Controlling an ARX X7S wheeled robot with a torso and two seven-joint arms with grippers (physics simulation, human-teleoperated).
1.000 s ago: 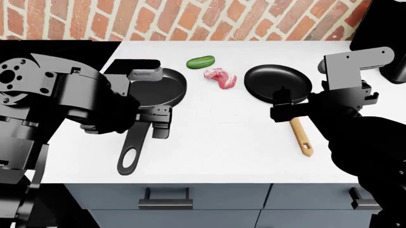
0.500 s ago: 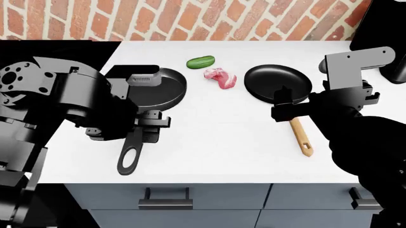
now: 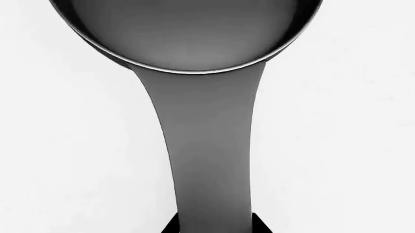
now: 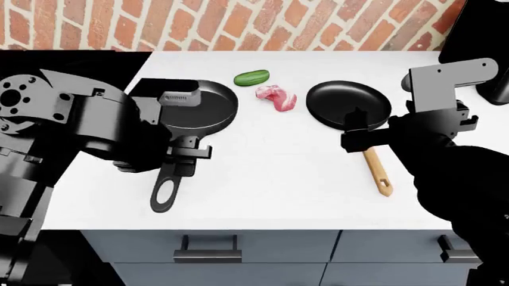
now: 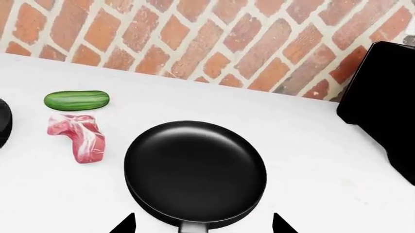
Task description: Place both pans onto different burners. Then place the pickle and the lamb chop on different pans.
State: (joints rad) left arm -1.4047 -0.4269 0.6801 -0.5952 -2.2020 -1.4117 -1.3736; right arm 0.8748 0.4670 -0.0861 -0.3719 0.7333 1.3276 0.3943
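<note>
Left gripper (image 4: 185, 156) has closed on the handle of the grey pan (image 4: 199, 107), and over the last second the pan has slid slightly away from the robot, so the carry to a burner seems to be starting. Right gripper (image 4: 359, 132) sits at the black pan's (image 4: 348, 104) wooden handle, its jaws spread in the wrist view. Pickle (image 4: 252, 77) and lamb chop (image 4: 276, 97) lie on the table (image 4: 278, 179) between both pans.

Head camera looks down; wrist cameras sit close over each pan (image 4: 199, 107).
</note>
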